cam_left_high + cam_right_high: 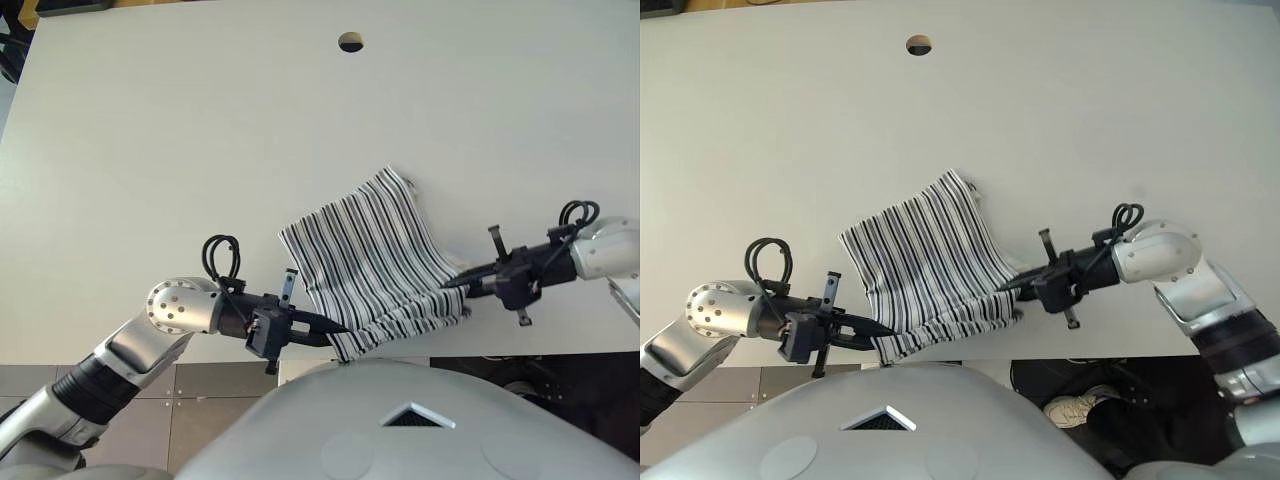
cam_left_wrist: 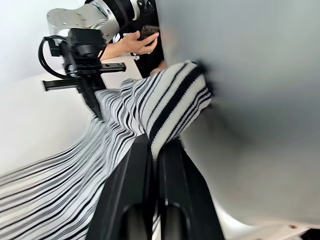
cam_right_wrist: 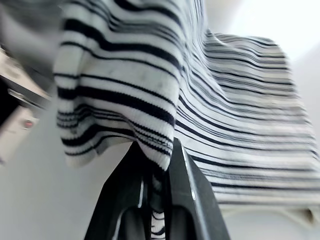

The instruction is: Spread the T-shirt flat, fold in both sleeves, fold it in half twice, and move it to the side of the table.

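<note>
1. The T-shirt (image 1: 370, 255), knit in narrow black and white stripes, is lying as a folded, roughly four-sided panel on the white table (image 1: 180, 150). It is sitting close to the table's near edge, a little toward the robot's right.
2. Its far corner is resting flat on the table top. Its near edge is being held up off the surface, so the cloth is sloping and sagging in soft ripples between the two held corners.
3. The left gripper (image 1: 340, 328) is pinching the shirt's near left corner. Its dark fingers (image 2: 130, 180) are sitting almost together, with only the fabric between them, and a fold of striped cloth is bulging out past their tips.
4. The right gripper (image 1: 452, 283) is pinching the near right corner in the same way. Its fingers (image 3: 190, 195) are narrowed onto a bunched hem that is draping over their tips.
5. The two grippers are standing well apart, with the shirt's width stretching between them.
6. A small round hole (image 1: 350, 42) is showing at the table's far side, well apart from the shirt.
</note>
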`<state>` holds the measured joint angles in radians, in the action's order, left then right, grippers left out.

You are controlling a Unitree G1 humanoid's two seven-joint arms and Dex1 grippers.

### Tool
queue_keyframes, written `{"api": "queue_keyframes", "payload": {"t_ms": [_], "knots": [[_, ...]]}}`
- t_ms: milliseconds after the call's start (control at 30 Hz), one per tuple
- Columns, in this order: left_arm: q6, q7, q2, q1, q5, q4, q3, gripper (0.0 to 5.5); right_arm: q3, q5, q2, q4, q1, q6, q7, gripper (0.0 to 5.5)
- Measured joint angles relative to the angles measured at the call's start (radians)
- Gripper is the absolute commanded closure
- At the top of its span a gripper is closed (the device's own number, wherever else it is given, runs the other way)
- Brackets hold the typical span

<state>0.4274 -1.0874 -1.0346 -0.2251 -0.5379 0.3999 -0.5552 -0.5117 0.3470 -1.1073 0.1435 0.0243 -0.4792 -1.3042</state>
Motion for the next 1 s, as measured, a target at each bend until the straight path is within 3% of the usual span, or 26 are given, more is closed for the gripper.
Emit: {"api": "queue_keyframes", "payload": {"t_ms": [200, 700, 867, 1000], "knots": [[-0.101, -0.019, -0.006, -0.046, -0.010, 0.021, 0.099, 5.38, 0.075, 0.042, 0.004, 0.065, -0.026, 0.099, -0.026, 5.40], [-0.259, 0.012, 0.148, -0.041, 0.065, -0.197, 0.285, 5.38, 0.117, -0.173, 0.335, -0.101, 0.109, 0.141, 0.159, 5.40], [-0.261, 0.036, 0.194, -0.029, 0.109, -0.303, 0.363, 4.54, 0.155, -0.177, 0.395, -0.146, 0.153, 0.156, 0.188, 4.29], [-0.279, 0.052, 0.238, -0.006, 0.080, -0.356, 0.442, 4.03, 0.193, -0.178, 0.431, -0.184, 0.166, 0.165, 0.226, 4.06]]}}
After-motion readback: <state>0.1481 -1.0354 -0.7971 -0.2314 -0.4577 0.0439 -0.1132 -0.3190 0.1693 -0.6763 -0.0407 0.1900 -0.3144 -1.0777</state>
